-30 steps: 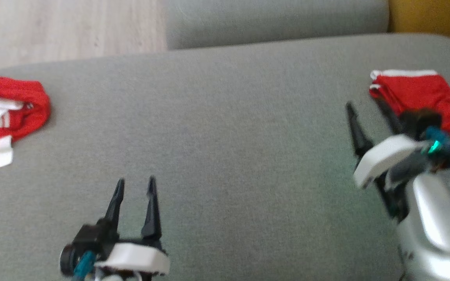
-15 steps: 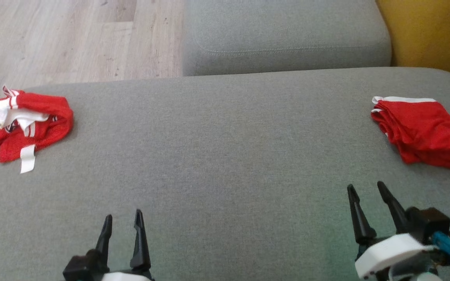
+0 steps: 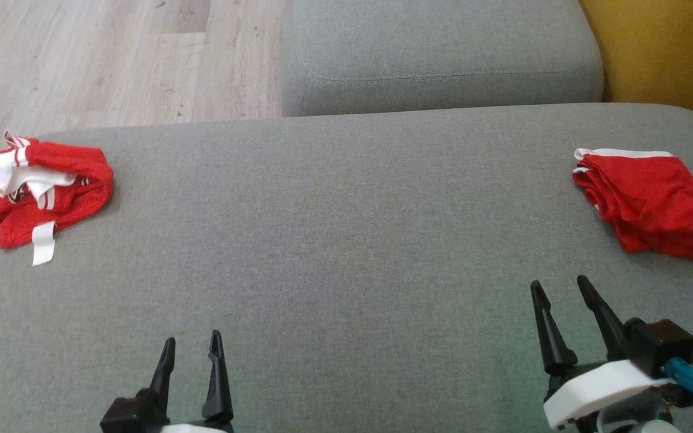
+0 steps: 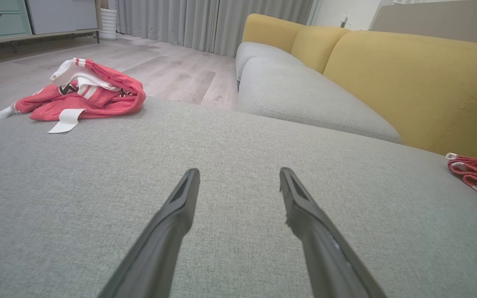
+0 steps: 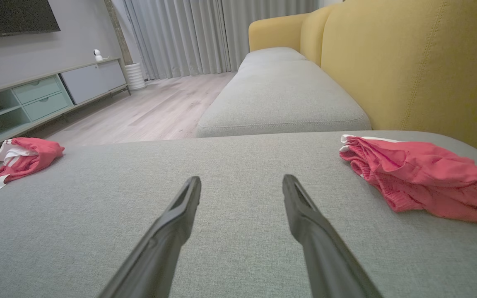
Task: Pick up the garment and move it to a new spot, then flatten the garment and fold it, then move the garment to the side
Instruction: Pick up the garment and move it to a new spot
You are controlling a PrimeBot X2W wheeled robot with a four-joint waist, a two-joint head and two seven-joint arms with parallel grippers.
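A crumpled red garment (image 3: 36, 192) with white stripes and a white tag lies at the far left of the grey sofa seat (image 3: 334, 240); it shows too in the left wrist view (image 4: 83, 95) and the right wrist view (image 5: 21, 159). A second red garment (image 3: 647, 201), folded, rests at the right edge (image 5: 412, 176) (image 4: 476, 176). My left gripper (image 3: 192, 343) hovers open near the front left, empty. My right gripper (image 3: 560, 287) is open at the front right, just short of the folded garment. Both wrist views show the fingers apart with nothing between them.
A second grey seat cushion (image 3: 443, 54) adjoins the far side. The yellow backrest (image 3: 659, 48) rises on the right. Wooden floor (image 3: 100, 60) lies beyond the far left edge. A low cabinet (image 5: 35, 97) stands across the room.
The head camera tilted, so the whole picture shifted. My right gripper drew back from the folded garment toward the front edge; the left one also pulled back. Both stayed open.
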